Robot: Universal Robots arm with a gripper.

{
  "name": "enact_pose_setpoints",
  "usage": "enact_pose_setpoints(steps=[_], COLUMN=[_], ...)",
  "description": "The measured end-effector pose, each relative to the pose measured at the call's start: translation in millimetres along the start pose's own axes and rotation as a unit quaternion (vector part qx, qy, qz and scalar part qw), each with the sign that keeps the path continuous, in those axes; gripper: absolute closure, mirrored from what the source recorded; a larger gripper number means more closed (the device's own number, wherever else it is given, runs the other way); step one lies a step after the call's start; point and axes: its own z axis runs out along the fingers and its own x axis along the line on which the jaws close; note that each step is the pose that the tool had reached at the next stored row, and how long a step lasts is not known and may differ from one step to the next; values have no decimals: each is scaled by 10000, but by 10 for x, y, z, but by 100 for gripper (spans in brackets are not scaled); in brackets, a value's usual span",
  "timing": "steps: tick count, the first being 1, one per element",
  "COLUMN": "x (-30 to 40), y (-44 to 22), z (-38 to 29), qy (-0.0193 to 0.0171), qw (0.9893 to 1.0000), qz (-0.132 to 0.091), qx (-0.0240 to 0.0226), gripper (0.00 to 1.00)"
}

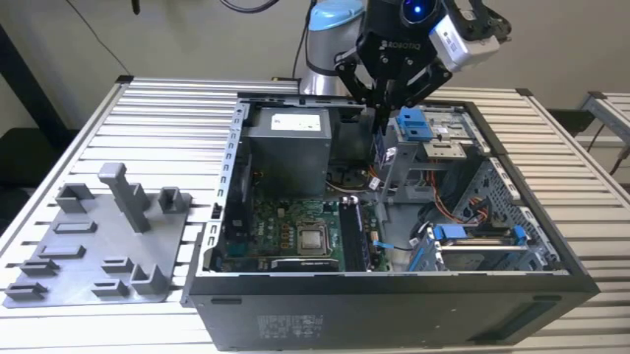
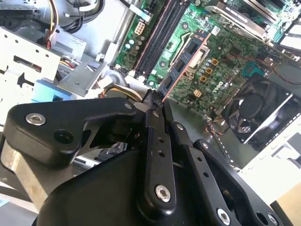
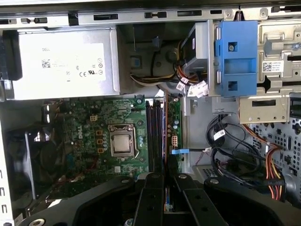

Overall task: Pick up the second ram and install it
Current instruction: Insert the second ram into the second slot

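Observation:
My gripper (image 1: 379, 103) hangs over the open computer case (image 1: 394, 284), above its back half. Its fingers (image 2: 149, 110) are shut on the second ram (image 2: 186, 59), a slim dark stick with black chips that points down towards the green motherboard (image 2: 221, 52). In the first wrist view the ram (image 3: 166, 132) shows edge-on, just beside the black memory slots (image 3: 154, 136) and above them. The slots (image 1: 352, 228) lie right of the square silver chip (image 1: 312, 237) in the exterior view. The stick is clear of the board.
A grey power supply (image 1: 285, 144) fills the case's back corner. Blue drive brackets (image 1: 418, 125) and cable bundles (image 3: 225, 141) sit close to the slots. A black fan (image 2: 263, 108) stands by the board. A grey plastic tray (image 1: 99, 251) with upright posts lies outside the case, on the exterior view's left.

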Motion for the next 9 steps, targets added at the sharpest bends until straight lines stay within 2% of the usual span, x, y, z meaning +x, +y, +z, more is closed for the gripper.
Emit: enact_pose_setpoints(steps=[9], x=[1], y=[-1], z=[98], qy=[0], qw=[10000], qz=[0], qx=[-1], gripper=[86])
